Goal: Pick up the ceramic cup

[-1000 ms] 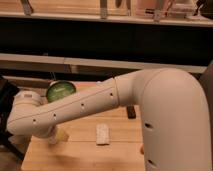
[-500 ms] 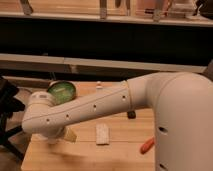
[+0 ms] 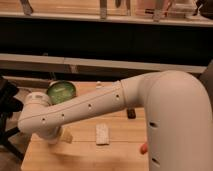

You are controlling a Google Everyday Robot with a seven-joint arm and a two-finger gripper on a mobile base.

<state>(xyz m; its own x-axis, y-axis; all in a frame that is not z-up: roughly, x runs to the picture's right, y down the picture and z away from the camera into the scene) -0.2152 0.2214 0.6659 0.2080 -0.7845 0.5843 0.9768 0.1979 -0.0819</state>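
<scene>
Hanging at six o'clock from the wide green bowl, the gripper partly hides behind the white arm; whether it grips anything cannot be told.

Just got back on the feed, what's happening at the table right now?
The robot's white arm stretches across the wooden table from the right, its elbow bent over the left end, just in front of the green bowl. The gripper is partly in view below that bend, but whether it holds anything cannot be told. The ceramic cup is not visible; the arm may be hiding it. A pale flat packet, a small dark object and something orange lie on the table.
</scene>
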